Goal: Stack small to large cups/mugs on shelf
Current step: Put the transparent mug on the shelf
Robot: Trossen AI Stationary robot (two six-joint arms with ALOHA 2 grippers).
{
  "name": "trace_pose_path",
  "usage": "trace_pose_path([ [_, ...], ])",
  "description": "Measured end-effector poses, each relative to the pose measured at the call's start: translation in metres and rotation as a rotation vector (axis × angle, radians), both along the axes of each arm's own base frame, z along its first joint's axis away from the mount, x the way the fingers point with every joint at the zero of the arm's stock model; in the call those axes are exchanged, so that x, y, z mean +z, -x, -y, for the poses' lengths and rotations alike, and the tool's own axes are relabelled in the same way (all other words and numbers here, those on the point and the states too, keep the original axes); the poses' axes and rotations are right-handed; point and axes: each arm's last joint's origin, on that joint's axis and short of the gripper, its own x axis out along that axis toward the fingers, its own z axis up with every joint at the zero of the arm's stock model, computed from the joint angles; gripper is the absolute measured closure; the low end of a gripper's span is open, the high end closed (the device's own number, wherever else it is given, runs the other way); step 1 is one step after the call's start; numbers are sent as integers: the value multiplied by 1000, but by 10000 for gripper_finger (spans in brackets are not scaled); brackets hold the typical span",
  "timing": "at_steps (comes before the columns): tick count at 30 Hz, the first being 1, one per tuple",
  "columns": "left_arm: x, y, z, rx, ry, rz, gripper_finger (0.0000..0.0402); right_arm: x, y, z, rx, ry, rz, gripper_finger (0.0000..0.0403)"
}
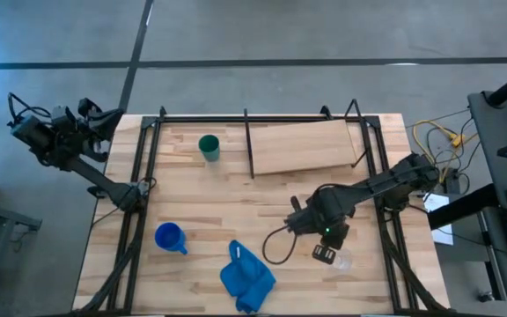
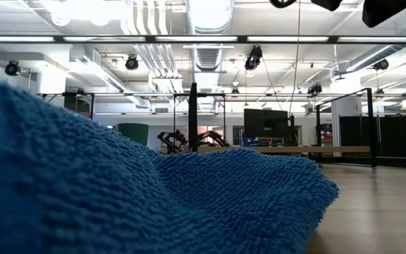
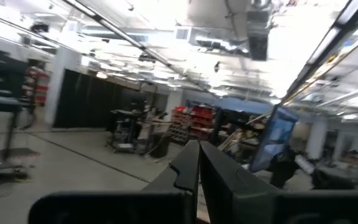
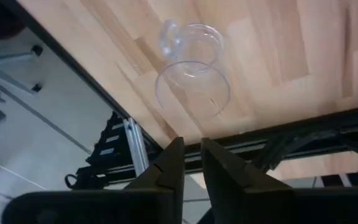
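In the high view the clear cup (image 1: 341,261) stands on the table near its right near corner. My right gripper (image 1: 324,255) hovers just beside and above it. In the right wrist view the clear cup (image 4: 192,70) lies ahead of the fingers, untouched, and my right gripper (image 4: 192,163) is open by only a narrow gap. The blue mug (image 1: 169,238) stands at the near left and the dark green cup (image 1: 209,147) at the far middle. The pale shelf (image 1: 302,148) sits at the far right. My left gripper (image 3: 199,177) is shut and parked off the table's far left corner.
A crumpled blue cloth (image 1: 246,277) lies near the table's near edge, between the mug and the clear cup, and the cloth (image 2: 154,204) fills the lower left of the low view. Black frame rails (image 1: 385,220) run along the table's sides, one a little to the right of the clear cup.
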Motion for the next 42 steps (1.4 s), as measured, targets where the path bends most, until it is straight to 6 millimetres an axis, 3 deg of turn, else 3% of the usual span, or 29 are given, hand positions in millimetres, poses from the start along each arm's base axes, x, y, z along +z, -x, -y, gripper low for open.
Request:
trace_pose_path([
  [8, 0, 0, 0, -15, 29, 16, 402, 6, 9, -9, 51, 39, 35, 299],
  [12, 0, 0, 0, -12, 21, 12, 402, 3, 15, -21, 111, 140, 73, 287],
  [23, 0, 1, -1, -12, 25, 17, 402, -35, 32, -59, 63, 280, -14, 286],
  [31, 0, 1, -1, -12, 25, 17, 402, -62, 36, -53, 22, 310, 0, 286],
  [42, 0, 1, -1, -11, 24, 16, 402, -81, 42, -47, 23, 339, -35, 286],
])
